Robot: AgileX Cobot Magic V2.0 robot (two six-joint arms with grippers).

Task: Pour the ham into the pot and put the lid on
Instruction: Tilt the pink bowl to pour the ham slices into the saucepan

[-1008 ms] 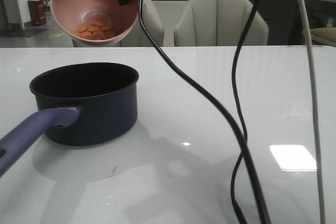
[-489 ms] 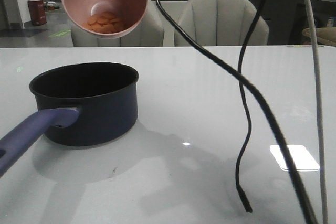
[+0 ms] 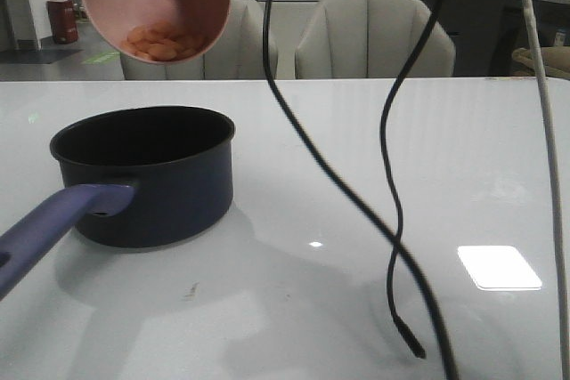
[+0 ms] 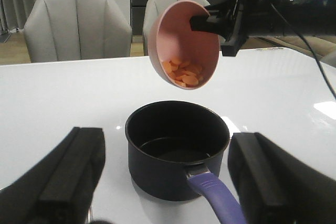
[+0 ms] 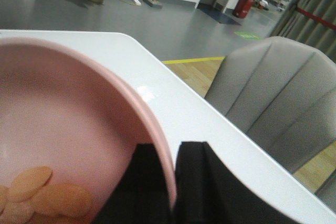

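While the ham is lying heaped against the lower wall of the tilted salmon-pink bowl, you are seeing that bowl hanging in the air above the far left part of the table, its mouth turned toward the camera. Your right gripper is pinching the bowl's rim, one black finger inside and one outside. Below the bowl, the navy saucepan is standing upright on the left side of the table, its black inside bare and its purple-blue handle reaching toward the near left edge. Your left gripper is hovering near the saucepan's handle side with its fingers spread wide, gripping nothing. Black cables are dangling to the right, and grey chairs are standing beyond the far edge.
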